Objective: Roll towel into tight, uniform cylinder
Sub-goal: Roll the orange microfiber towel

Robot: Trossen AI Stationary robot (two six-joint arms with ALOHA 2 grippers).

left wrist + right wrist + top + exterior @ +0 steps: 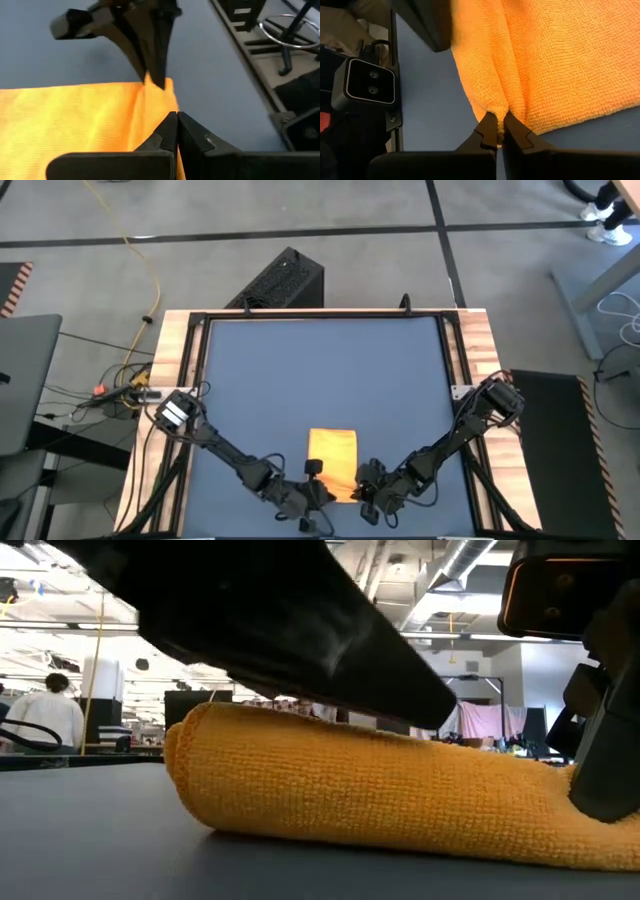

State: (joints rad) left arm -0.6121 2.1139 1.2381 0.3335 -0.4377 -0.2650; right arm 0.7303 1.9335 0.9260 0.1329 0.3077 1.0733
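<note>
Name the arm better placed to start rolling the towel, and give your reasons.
The right arm; it already holds the cloth. The left gripper and right gripper both sit at the near edge of the towel, but only the right's jaws are shut on its cloth; the left's are shut on nothing, above it. The roll probably needs both lifting that edge together.

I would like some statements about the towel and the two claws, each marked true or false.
1. The towel is yellow. True.
2. The towel hangs in the air above the table. False: it lies on the table.
3. The right claw pinches an edge of the towel. True.
4. The left claw is far from the towel, at the table's far edge. False: it is at the towel's near edge, shut on nothing above the cloth.
5. The towel is already a tight cylinder. False: most of it lies flat, with only a rounded fold at one end.
</note>
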